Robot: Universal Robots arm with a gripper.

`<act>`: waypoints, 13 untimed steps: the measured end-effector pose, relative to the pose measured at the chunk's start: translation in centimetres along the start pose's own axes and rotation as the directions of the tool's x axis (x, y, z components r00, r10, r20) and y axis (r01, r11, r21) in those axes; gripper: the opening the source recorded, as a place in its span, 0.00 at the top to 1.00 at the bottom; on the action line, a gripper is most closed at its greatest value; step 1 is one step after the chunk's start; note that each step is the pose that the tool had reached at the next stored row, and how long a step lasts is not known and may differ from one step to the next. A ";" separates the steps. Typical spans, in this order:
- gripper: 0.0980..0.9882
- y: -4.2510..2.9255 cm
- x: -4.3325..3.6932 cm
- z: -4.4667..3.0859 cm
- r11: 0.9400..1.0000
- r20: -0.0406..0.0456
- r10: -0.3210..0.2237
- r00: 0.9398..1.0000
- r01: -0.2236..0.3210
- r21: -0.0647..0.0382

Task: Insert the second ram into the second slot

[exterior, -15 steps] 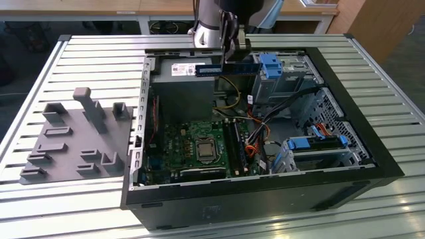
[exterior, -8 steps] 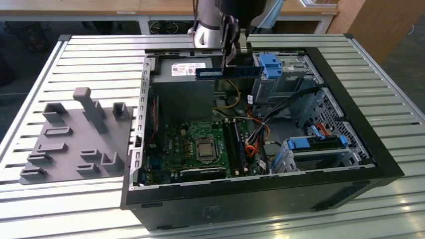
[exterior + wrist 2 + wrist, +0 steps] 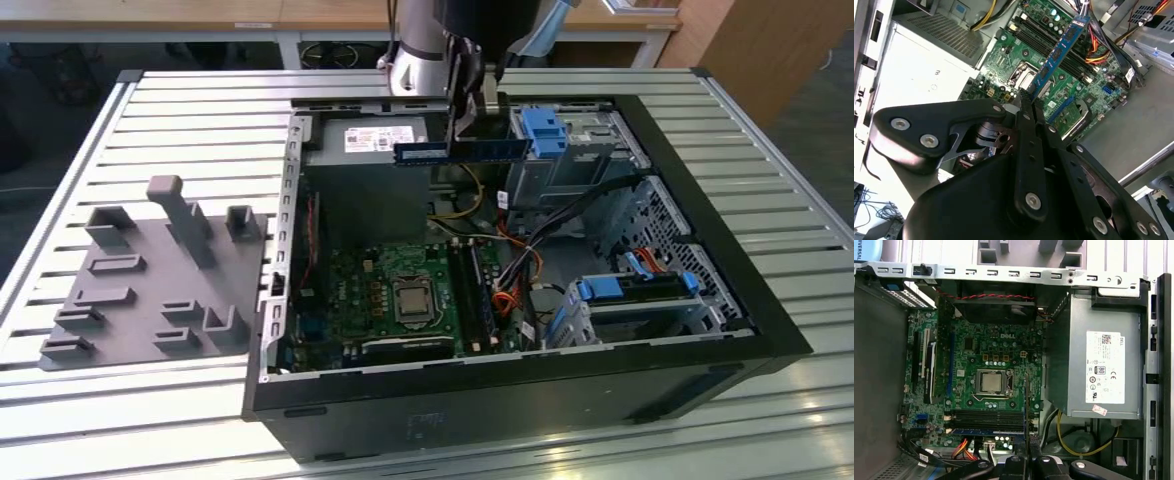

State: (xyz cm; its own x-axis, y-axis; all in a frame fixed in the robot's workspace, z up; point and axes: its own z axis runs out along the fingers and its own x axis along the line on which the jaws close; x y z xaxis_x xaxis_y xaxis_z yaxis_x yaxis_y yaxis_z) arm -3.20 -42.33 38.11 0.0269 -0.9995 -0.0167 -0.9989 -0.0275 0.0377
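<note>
Above the open computer case (image 3: 747, 300), beside its power supply (image 3: 363, 165): second ram (image 3: 461, 151), blue stick held level, pinched at mid-length by the gripper (image 3: 469, 133), well clear of the motherboard (image 3: 387, 290), where another blue stick (image 3: 986, 431) sits slotted.

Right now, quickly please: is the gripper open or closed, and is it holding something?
Gripper: closed on the second ram, held over the open computer case.
</note>
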 end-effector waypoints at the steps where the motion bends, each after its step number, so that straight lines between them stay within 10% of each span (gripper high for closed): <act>1: 0.96 0.00 0.12 0.00 1.000 0.000 0.000 1.000 0.000 0.000; 13: 0.96 0.03 1.22 0.03 1.000 0.000 0.000 1.000 0.000 0.000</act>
State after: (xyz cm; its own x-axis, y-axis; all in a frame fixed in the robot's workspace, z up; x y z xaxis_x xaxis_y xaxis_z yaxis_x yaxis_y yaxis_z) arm -3.20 -43.55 38.06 0.0268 -0.9995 -0.0168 -0.9989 -0.0274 0.0377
